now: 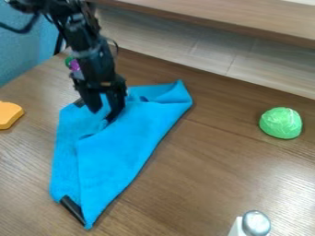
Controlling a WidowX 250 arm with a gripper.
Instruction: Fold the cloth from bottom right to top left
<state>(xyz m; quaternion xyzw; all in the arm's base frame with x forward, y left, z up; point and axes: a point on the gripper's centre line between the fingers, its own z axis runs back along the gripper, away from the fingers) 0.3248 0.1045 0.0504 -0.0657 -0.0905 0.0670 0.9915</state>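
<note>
From my camera I have the pincer down on the upper left part of the blue cloth, its two fingers standing moderately apart with some blue fabric showing between them; I can't tell whether they touch that bit, but I see no firm grip. The cloth lies on the counter as a long, slanting shape, one layer lapped over another, and its long right side looks to me like the crease. That would explain the pincer's place: I judge the bottom right corner has been laid over towards the top left, and this is the spot for letting it go. The fold seems nearly done, though not neat: the fabric is rumpled under the pincer, a loose pocket stands near the top right tip, and a dark strip shows at the lower end. My next move would be straight up, fingers well spread, since a sideways drag could catch the top layer and pull it back. As for room, the green ball and the silver-capped object sit well apart on the right, the orange piece lies off to the left, and the raised ledge behind is what I'd mind when backing the arm away.
</note>
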